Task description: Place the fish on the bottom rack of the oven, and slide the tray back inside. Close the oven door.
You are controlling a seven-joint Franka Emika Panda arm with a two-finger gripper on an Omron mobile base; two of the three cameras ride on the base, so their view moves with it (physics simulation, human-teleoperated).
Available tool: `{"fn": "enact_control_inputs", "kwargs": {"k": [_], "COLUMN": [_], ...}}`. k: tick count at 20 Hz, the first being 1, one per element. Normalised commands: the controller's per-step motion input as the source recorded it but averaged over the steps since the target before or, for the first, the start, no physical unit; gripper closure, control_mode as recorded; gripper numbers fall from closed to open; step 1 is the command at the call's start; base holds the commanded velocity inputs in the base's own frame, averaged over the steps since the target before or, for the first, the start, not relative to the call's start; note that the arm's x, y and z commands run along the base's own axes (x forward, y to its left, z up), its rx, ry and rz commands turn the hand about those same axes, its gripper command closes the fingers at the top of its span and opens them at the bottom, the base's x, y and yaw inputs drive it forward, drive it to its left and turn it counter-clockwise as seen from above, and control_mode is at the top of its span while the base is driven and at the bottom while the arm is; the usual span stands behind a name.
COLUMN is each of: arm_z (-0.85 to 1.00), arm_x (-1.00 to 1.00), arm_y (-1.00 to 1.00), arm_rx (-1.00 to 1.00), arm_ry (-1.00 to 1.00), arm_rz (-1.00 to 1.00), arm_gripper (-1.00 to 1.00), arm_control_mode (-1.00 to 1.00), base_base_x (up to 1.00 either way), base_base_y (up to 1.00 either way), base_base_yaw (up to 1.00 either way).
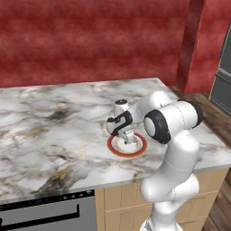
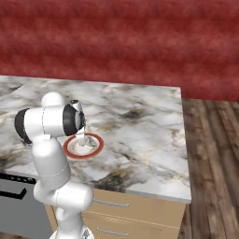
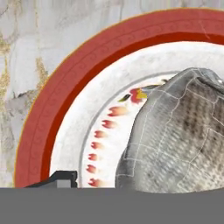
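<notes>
The marble counter (image 1: 54,122) spreads wide under the red wall, and the red-rimmed plate (image 1: 118,150) sits near its front edge — everything else hangs around that plate. The white arm (image 1: 173,149) bends over it, its gripper (image 1: 128,140) down inside the rim. On the plate lies the grey-silver fish (image 3: 179,140) — scaly, pale. How far the fingers are spread I cannot tell.

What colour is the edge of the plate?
Red, with a thin gold outline; the plate shows best in the hand view, under the fish.
</notes>
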Motion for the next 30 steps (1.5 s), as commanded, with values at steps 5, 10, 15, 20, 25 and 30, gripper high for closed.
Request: {"fn": "enact_control_inputs", "kwargs": {"k": [5,10,15,20,25,30], "arm_z": [0.3,0.98,1.0,0.99,0.98,0.73], "arm_x": [-0.62,-0.99,-1.0,-1.0,-1.0,-1.0], "arm_y": [-0.21,-0.36,-0.54,-0.59,-0.21,-0.01], "arm_rx": [0.0,0.0,0.01,0.05,0.01,-0.01], "arm_ry": [-0.26,-0.32,-0.27,-0.24,-0.25,-0.24], "arm_rz": [0.0,0.0,0.0,0.0,0.0,0.0], "arm_gripper": [1.0,1.0,1.0,1.0,1.0,1.0], "arm_control_mode": [-1.0,-1.0,-1.0,-1.0,-1.0,-1.0], "base_base_x": [0.0,0.0,0.0,0.0,0.0,0.0], "base_base_y": [0.0,0.0,0.0,0.0,0.0,0.0], "base_base_yaw": [0.0,0.0,0.0,0.0,0.0,0.0]}}
